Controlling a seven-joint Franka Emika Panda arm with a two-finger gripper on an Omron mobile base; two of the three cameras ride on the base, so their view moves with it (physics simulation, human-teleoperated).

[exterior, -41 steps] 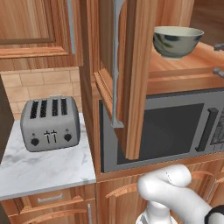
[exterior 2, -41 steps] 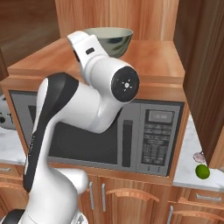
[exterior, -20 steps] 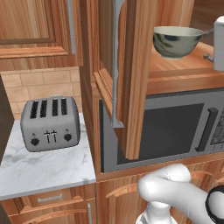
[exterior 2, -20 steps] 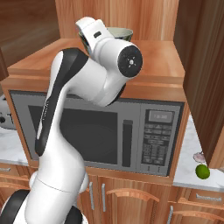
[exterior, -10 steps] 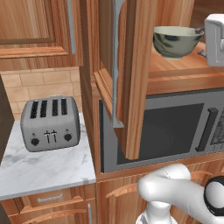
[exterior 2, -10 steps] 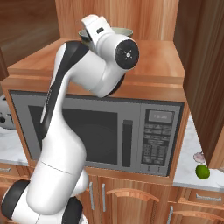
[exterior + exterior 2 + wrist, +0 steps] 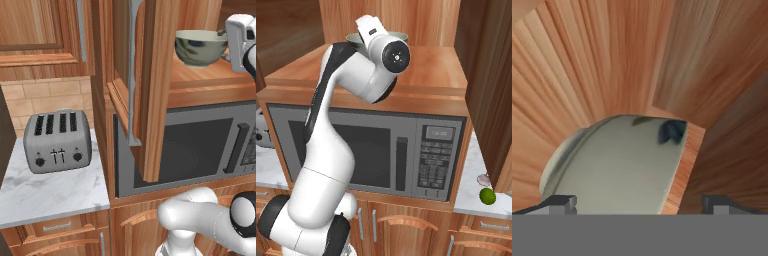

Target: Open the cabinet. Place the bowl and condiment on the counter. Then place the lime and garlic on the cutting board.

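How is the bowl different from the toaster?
The bowl is round and open at the top; the toaster is boxy with four slots. The bowl sits high on the wooden shelf above the microwave, inside the opened cabinet, while the toaster stands low on the marble counter. The bowl looks greenish grey, the toaster silvery grey with dark knobs. Both stand upright, untouched.

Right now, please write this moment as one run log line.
cabinet door: open | bowl: on shelf above microwave | gripper: open, at bowl, not gripping | lime: on counter
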